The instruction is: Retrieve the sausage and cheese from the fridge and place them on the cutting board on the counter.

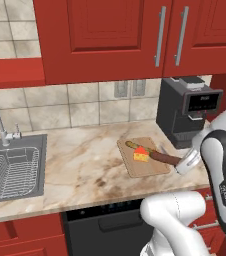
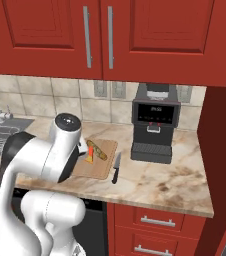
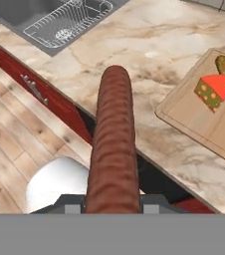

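The marbled counter carries the tan cutting board at roughly the 4 o'clock position from the steel sink and at 8 o'clock from the black coffee machine, so the drop zone lies within the arm's reach. The cheese already rests on the board, touching a greenish-brown food piece at its 11 o'clock, which leaves the near half of the board free. The gripper is clenched on one end of the sausage, holding it nearly level in front of the board, not yet over it, judged to be the final approach before lowering.
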